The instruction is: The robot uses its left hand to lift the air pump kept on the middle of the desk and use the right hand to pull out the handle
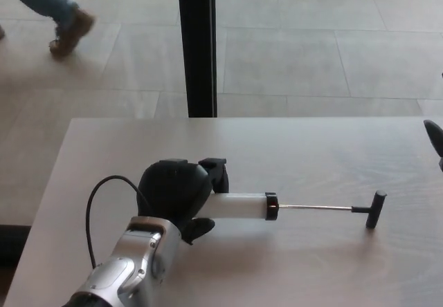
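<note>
A pale wood-grain counter [311, 265] fills the lower frame; tiled floor [311, 37] beyond – a black post [196, 44] upper centre. The left hand [173, 191] grips the air pump [239, 206] at centre, its handle [374, 209] extended – the right hand [435, 140] at right edge, state unclear.

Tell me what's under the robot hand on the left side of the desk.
The left robot hand covers the air pump's near end. The white barrel, rod and T-handle stick out rightward; the covered part can't be seen.
</note>
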Controlling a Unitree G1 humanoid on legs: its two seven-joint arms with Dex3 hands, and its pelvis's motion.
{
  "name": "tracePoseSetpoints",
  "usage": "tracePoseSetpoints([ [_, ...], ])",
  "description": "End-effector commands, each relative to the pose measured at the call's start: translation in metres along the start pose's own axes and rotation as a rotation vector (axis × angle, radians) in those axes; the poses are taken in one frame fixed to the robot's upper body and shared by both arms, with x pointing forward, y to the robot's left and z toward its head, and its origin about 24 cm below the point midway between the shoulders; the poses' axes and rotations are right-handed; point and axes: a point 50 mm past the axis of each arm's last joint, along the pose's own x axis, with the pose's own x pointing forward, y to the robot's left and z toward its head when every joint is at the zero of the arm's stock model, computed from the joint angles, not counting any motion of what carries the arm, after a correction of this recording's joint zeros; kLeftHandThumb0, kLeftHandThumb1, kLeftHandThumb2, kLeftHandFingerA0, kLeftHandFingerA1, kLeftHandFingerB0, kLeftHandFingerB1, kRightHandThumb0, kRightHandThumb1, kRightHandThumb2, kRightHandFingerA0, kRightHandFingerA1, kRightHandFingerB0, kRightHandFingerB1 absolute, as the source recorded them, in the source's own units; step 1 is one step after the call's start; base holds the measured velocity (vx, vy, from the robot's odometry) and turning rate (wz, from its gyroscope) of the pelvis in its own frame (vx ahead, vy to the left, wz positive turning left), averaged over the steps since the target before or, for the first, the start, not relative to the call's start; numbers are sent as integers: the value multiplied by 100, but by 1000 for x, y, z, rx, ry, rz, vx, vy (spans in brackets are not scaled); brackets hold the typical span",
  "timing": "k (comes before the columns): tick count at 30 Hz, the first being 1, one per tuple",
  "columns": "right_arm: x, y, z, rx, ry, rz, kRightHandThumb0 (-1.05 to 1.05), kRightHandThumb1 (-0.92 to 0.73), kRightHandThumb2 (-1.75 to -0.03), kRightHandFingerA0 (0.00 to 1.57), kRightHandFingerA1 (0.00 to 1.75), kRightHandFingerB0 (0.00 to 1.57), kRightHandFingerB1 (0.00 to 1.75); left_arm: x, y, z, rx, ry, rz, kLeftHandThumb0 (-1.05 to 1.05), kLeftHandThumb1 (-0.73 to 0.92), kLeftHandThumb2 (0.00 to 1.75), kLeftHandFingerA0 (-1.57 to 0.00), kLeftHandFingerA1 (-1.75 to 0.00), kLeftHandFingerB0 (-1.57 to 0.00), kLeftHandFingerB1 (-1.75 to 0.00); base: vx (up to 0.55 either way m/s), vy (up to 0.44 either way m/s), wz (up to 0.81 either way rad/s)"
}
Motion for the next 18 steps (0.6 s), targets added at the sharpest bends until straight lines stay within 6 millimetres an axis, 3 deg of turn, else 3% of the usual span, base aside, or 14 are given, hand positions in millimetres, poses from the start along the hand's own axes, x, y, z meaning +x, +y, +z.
tracePoseSetpoints([
  [1,1,-14,3,107,40,-119,-101,-76,-109,0,21,0,6,-24,-35,-33,51,301,-359,-26,67,72,-72,-95,-68,-65,0,0,0],
  [3,2,-16,2,120,42,-129,-97,-75,-108,0,22,0,10,-24,-34,-34,57,322,-380,-28,69,69,-68,-99,-63,-67,0,0,0],
  [5,2,-15,3,131,41,-136,-96,-75,-108,0,22,1,10,-23,-31,-33,62,335,-394,-29,72,69,-61,-89,-57,-63,0,0,0],
  [6,3,-14,3,142,37,-152,-86,-66,-87,0,0,0,11,-22,-30,-34,66,341,-402,-31,73,69,-59,-92,-50,-61,0,0,0],
  [7,3,-14,3,143,37,-154,-86,-66,-87,0,0,0,11,-22,-29,-34,67,343,-404,-31,73,69,-59,-92,-50,-61,0,0,0],
  [8,2,-12,3,171,17,-150,-86,-64,-86,0,0,0,1,-22,-29,-33,64,342,-398,-32,71,68,-61,-105,-51,-63,0,0,0],
  [9,2,-12,4,174,11,-149,-88,-83,-64,0,0,0,1,-22,-27,-33,62,339,-400,-32,72,67,-56,-94,-46,-61,0,0,0],
  [10,2,-12,4,168,2,-149,-101,-71,-107,0,20,0,8,-22,-26,-32,63,332,-402,-32,70,67,-54,-92,-48,-58,0,0,0],
  [12,2,-12,4,154,1,-145,-103,-70,-109,0,19,0,8,-21,-25,-31,94,304,-404,-32,68,68,-61,-102,-57,-66,0,0,0],
  [13,2,-12,3,153,0,-145,-94,-82,-65,0,0,0,2,-21,-25,-31,97,298,-404,-32,67,68,-65,-102,-59,-66,0,0,0],
  [14,2,-12,3,156,-2,-145,-102,-69,-109,0,20,0,10,-21,-25,-31,100,293,-405,-32,66,68,-65,-109,-60,-66,0,0,0],
  [15,2,-12,3,159,-5,-146,-101,-65,-92,0,1,0,1,-21,-24,-31,105,291,-410,-36,65,66,-63,-107,-57,-70,0,0,0],
  [17,1,-11,2,160,-10,-138,-95,-68,-88,0,0,0,2,-21,-24,-30,126,290,-451,-44,69,60,-59,-103,-53,-63,0,0,0],
  [18,0,-11,1,162,-5,-136,-94,-82,-65,0,0,0,3,-19,-23,-30,153,294,-491,-54,70,61,-41,-72,-41,-48,0,0,0],
])
